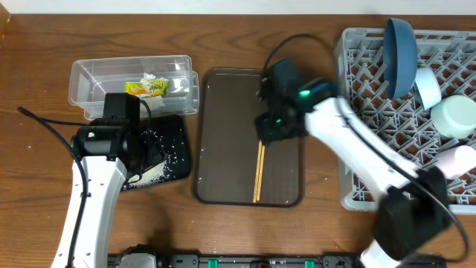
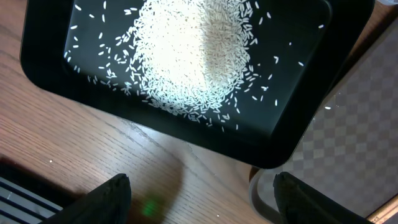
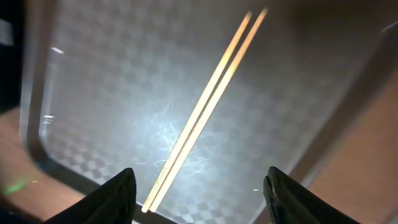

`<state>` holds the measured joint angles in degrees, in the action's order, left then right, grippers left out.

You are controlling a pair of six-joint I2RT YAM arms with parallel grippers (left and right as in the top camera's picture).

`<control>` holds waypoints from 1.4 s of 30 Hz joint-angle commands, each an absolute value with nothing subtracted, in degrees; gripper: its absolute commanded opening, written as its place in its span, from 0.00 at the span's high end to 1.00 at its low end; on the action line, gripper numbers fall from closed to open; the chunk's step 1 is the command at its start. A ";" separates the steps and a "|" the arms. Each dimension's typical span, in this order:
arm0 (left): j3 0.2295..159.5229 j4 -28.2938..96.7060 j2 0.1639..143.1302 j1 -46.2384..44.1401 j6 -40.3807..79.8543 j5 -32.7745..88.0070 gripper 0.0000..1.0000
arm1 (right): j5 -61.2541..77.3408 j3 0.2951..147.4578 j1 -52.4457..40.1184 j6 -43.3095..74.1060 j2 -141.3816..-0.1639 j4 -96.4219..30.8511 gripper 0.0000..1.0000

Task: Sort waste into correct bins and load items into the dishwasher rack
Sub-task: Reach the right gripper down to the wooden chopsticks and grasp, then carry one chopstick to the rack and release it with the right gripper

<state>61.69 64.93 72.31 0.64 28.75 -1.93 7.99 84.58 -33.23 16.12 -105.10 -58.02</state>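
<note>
Two wooden chopsticks (image 1: 259, 173) lie side by side on the brown serving tray (image 1: 216, 134); they also show in the right wrist view (image 3: 205, 112). My right gripper (image 3: 199, 196) is open above their upper end (image 1: 274, 128). My left gripper (image 2: 199, 199) is open over the wood beside the black tray (image 2: 298, 118), which holds loose rice (image 2: 193, 56). The clear tub (image 1: 97, 78) holds the yellow-green wrapper (image 1: 155, 88) and white tissue (image 1: 149, 79). The grey rack (image 1: 372, 89) holds the dark blue bowl (image 1: 400, 52), the light blue bowl (image 1: 427, 85), the mint-green bowl (image 1: 455, 115) and the pink cup (image 1: 455, 160).
The black tray (image 1: 167, 152) sits left of the serving tray, partly under my left arm. A few rice grains lie on the wood near it. Cables run across the table at the far left and behind the right arm.
</note>
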 commanded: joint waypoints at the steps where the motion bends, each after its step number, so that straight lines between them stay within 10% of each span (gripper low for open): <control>1: 62.11 65.12 72.23 0.95 29.67 -3.05 0.24 | 6.15 84.58 -35.97 22.83 -109.75 -58.72 0.36; 14: 62.11 65.10 72.23 0.95 29.67 -3.05 0.24 | -0.69 84.58 -38.65 30.22 -118.21 -59.46 0.52; 39: 62.11 65.10 72.23 0.95 29.69 -3.05 0.24 | -0.60 77.73 -38.81 32.60 -118.26 -54.85 0.52; 42: 62.11 65.10 72.23 0.95 29.67 -3.03 0.24 | -0.58 77.73 -38.81 32.77 -118.26 -54.83 0.70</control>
